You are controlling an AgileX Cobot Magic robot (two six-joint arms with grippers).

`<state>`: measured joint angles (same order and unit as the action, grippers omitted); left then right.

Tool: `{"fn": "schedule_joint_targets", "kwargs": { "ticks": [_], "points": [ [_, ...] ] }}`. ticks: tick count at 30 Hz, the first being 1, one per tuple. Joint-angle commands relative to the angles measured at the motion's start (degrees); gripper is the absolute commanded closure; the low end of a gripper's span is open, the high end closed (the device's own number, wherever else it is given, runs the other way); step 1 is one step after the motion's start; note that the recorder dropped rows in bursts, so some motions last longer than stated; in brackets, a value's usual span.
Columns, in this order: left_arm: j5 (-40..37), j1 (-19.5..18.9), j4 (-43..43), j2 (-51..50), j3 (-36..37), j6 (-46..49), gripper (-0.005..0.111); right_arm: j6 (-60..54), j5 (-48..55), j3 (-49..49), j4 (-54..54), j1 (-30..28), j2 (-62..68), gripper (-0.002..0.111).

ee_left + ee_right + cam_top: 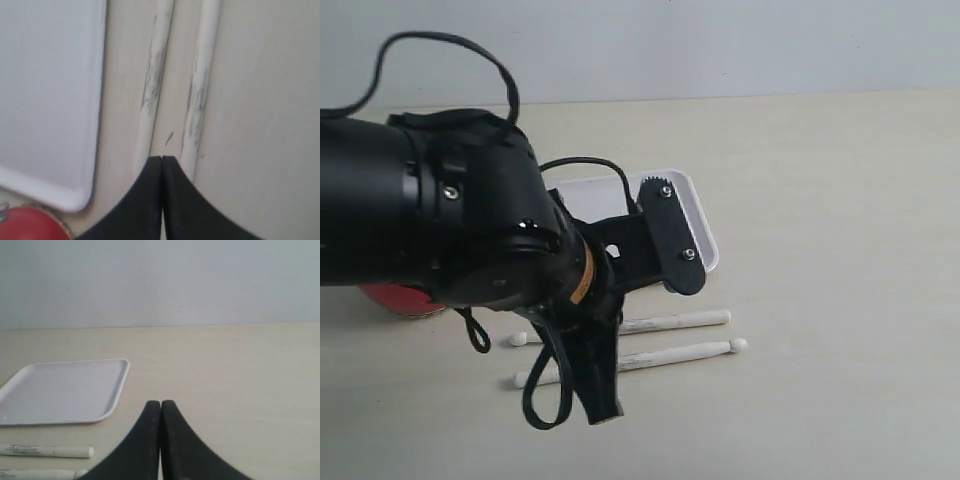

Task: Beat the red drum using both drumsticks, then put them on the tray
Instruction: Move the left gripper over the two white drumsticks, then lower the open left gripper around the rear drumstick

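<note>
**A:** Where are the drumsticks (pixel 675 320)?

**B:** Both lie flat on the desk (pixel 840 200), side by side and roughly parallel, just beside the long edge of the tray (pixel 708 235). A strip of bare desk separates the closer stick from the tray's rim, so neither stick is on the tray.

**A:** And the left fingers (pixel 147 200)?

**B:** They are pressed together with nothing between them. In the left wrist view their tips sit over the narrow gap between the two sticks, whose shafts show dark scuff marks. The tips do not touch the desk. In the exterior view the left arm (pixel 470 230) fills the left side, and its fingers point downward across the sticks.

**A:** The right fingers (pixel 145 440)?

**B:** Also closed tight, and holding nothing. They are above open desk, well apart from the tray and from the stick ends that show in the right wrist view.

**A:** Where is the red drum (pixel 395 298)?

**B:** It is at the left edge of the exterior view, mostly hidden behind the left arm. The left wrist view shows a sliver of its red body near a rounded corner of the tray.
</note>
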<state>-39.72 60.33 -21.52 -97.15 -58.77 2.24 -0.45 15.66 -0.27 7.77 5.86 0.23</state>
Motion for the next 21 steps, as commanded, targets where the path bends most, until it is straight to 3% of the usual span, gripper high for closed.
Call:
{"fn": "schedule_joint_targets", "kwargs": {
  "ticks": [1,7,13,15,21],
  "points": [
    [9.70,0.16,-0.54,-3.07,0.12,-3.61,0.107,0.03,-0.29,0.27,-0.13,-0.34,-0.23,0.108],
    [13.56,-0.96,-1.46,-6.30,0.12,-4.11,0.103,0.03,-0.29,0.27,-0.13,-0.34,-0.23,0.108],
    [13.34,-3.39,0.09,-8.33,0.12,-4.34,0.072,0.03,-0.29,0.27,-0.13,-0.34,-0.23,0.108],
    [13.07,-3.74,0.09,-8.71,0.12,-4.34,0.067,0.03,-0.29,0.27,-0.13,-0.34,-0.23,0.108],
    [2.43,-3.74,1.76,-9.22,0.12,0.18,0.070,0.03,-0.29,0.27,-0.13,-0.34,-0.23,0.108]
  ]
}}
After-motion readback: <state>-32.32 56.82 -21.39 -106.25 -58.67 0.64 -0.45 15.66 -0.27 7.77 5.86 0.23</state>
